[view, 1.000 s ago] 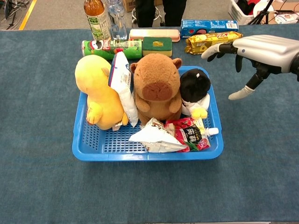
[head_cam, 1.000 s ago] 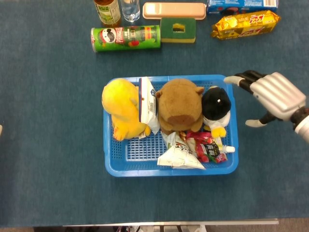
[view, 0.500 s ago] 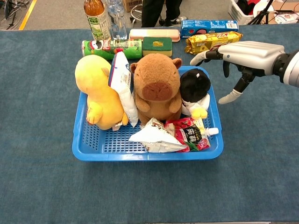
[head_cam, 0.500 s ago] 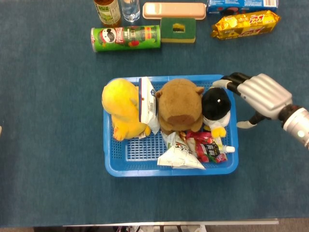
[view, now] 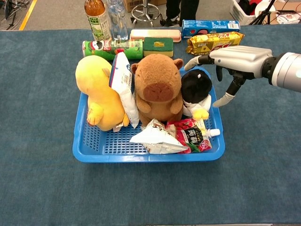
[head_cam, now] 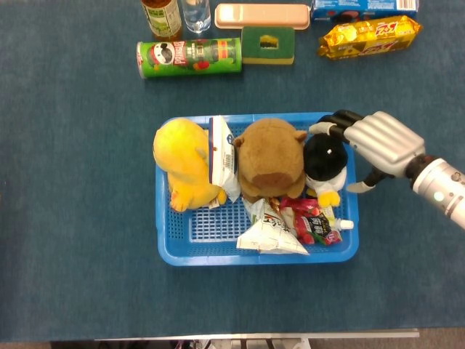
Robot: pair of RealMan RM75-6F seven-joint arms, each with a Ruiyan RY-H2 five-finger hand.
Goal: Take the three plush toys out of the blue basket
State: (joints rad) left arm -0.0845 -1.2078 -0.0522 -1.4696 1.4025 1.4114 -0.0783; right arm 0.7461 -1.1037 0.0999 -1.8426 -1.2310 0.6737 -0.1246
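Observation:
The blue basket (head_cam: 182, 247) (view: 108, 150) holds a yellow plush (head_cam: 182, 163) (view: 96, 92) at the left, a brown capybara plush (head_cam: 271, 156) (view: 157, 84) in the middle and a small black-and-white penguin plush (head_cam: 325, 160) (view: 195, 89) at the right. My right hand (head_cam: 374, 142) (view: 233, 59) hovers open at the basket's right rim, fingers spread over and beside the penguin, thumb outside the rim. It holds nothing. My left hand is out of both views.
Snack packets (head_cam: 272, 233) (view: 157, 139) and a white pouch (head_cam: 221, 153) also lie in the basket. Behind it stand a green chip can (head_cam: 189, 57), a sponge (head_cam: 267, 45), two bottles (head_cam: 161, 16), a pink case (head_cam: 261, 14) and a yellow snack bag (head_cam: 369, 35).
My right hand has moved left from beside the basket to over its right rim, fingers now reaching above the penguin plush. The toys have not moved.

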